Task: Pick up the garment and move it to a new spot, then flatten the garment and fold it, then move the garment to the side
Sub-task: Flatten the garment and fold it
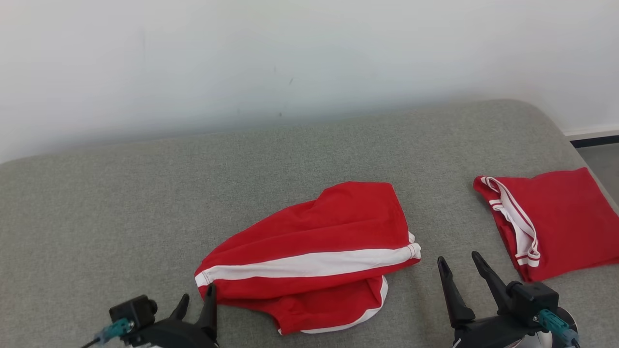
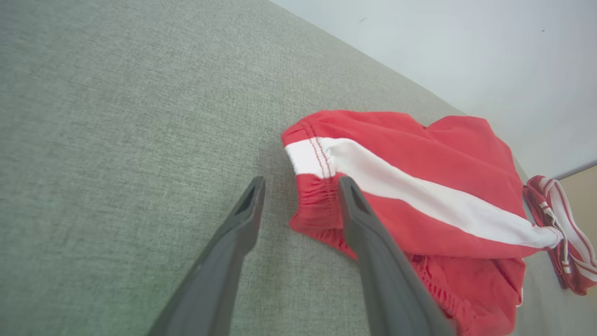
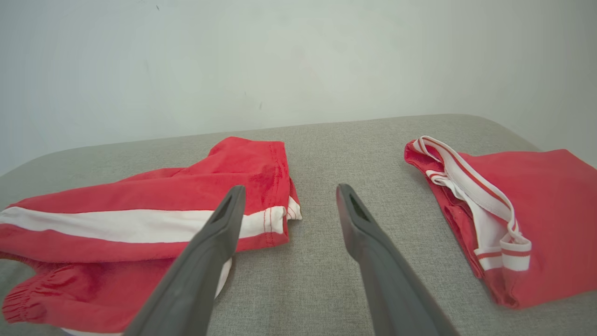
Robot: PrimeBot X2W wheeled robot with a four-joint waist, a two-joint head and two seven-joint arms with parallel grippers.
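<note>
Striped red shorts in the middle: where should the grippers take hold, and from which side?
Likely by both ends: left gripper on the gathered waistband corner from the left, right gripper on the stitched hem from the right; both edges lie exposed.

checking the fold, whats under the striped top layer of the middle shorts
Another red layer pokes out at the near edge of the red shorts, ending in a white-trimmed hem. How far it runs beneath the top layer is covered.
</note>
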